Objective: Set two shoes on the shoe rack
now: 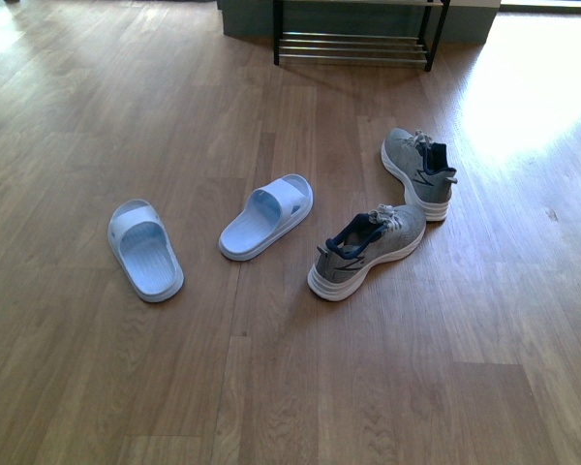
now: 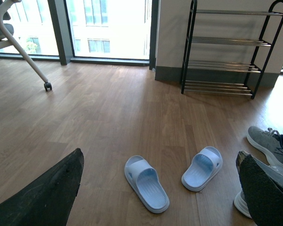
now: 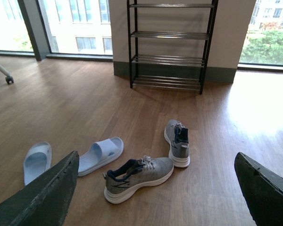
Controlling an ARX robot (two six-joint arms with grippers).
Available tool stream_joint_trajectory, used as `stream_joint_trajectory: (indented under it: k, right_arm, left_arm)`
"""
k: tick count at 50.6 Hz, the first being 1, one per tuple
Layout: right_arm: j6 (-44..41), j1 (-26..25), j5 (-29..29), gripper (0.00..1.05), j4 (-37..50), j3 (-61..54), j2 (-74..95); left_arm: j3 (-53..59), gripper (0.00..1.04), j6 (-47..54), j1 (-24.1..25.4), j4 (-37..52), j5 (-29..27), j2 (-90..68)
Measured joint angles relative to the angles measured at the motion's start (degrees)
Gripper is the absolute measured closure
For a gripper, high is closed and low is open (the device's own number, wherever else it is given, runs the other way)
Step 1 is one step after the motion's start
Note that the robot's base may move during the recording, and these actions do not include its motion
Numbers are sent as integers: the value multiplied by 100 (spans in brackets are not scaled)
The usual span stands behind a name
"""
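Both claws hang released and empty above the wooden floor point(image 1: 97, 97); the left gripper point(image 2: 159, 154) shows its two dark fingers spread wide, and so does the right gripper point(image 3: 155, 154); neither touches anything.

Nothing is lifted yet, so the step in hand is, I judge, the first pick. The nearer sneaker point(image 1: 368, 250) lies upright on its sole, heel towards the robot and toe angled away to the right; the right arm looks the better placed for it. A sound grasp would probably turn the wrist so the jaws cross the shoe's narrow width at the collar, one finger inside the navy opening and one outside the heel wall; pinching the soft knit toe risks a droop or a slip. The farther sneaker point(image 1: 418, 172) stands just beyond, toe away, close to the first and seemingly touching it; it should be left undisturbed. The two pale blue slippers point(image 1: 267, 215) lie to the left, apart. The shoe rack point(image 1: 353, 46) stands well beyond against the wall, its tiers bare.

A dark zigzag marks each sneaker's side; no lettering is legible.
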State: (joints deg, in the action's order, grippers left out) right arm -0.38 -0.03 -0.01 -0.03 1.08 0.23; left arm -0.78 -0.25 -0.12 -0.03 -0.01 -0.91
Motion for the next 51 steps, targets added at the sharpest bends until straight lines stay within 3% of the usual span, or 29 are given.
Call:
stream_joint_trajectory:
  k: [51]
  right_arm:
    - [0,0,0,9,0,0,0]
  left_arm:
    - [0,9,0,0,0,0,0]
